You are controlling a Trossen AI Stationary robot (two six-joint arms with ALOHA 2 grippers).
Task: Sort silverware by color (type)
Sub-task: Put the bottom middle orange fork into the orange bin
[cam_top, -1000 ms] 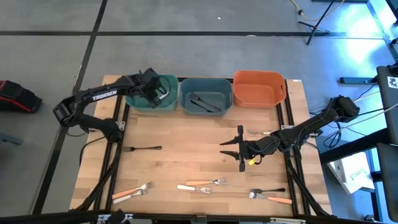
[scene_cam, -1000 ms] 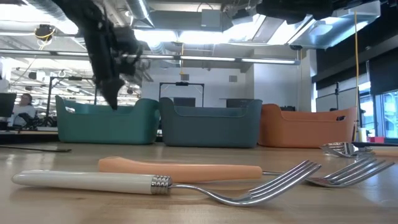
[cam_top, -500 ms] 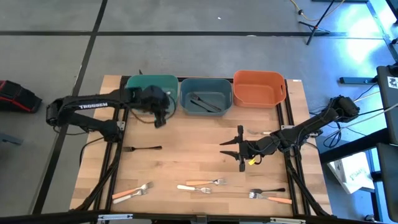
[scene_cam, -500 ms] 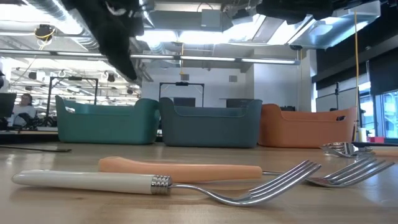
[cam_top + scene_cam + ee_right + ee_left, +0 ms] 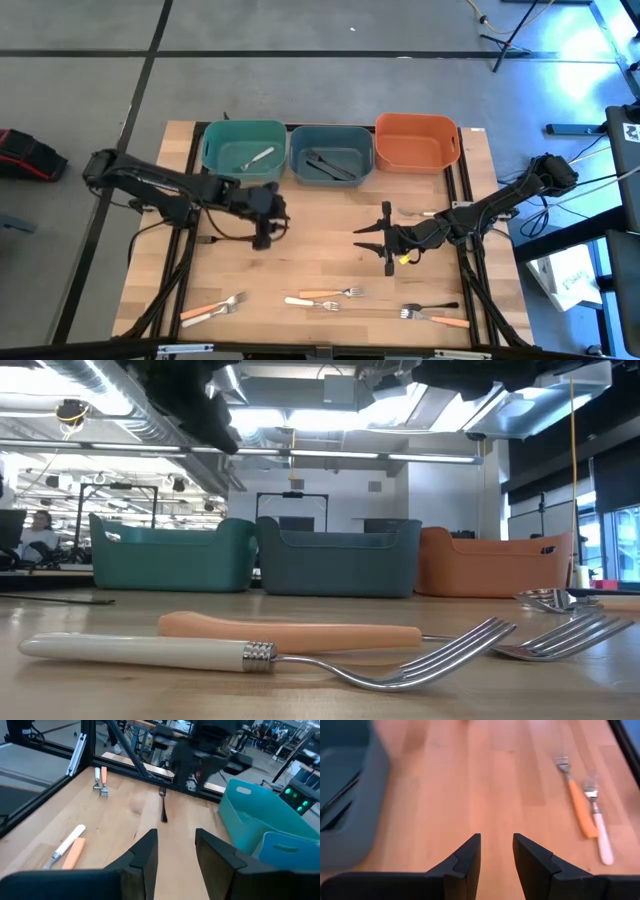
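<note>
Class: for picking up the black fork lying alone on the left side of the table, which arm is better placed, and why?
Left. The left gripper, open and empty, hovers right beside the black fork. The right gripper waits across the table, just right of centre.

Across the top of the high view we've got three bins side by side on the table (image 5: 330,215): the left bin (image 5: 243,150) holding one fork (image 5: 256,158), the middle bin (image 5: 331,154) holding two utensils (image 5: 328,165), and the right bin (image 5: 417,142). Below them, the left gripper (image 5: 264,222) sits left of centre and the right gripper (image 5: 386,238) right of centre. Along the bottom edge we see a fork pair (image 5: 212,309) lower left, another (image 5: 322,297) at centre, a third (image 5: 434,314) lower right.
</note>
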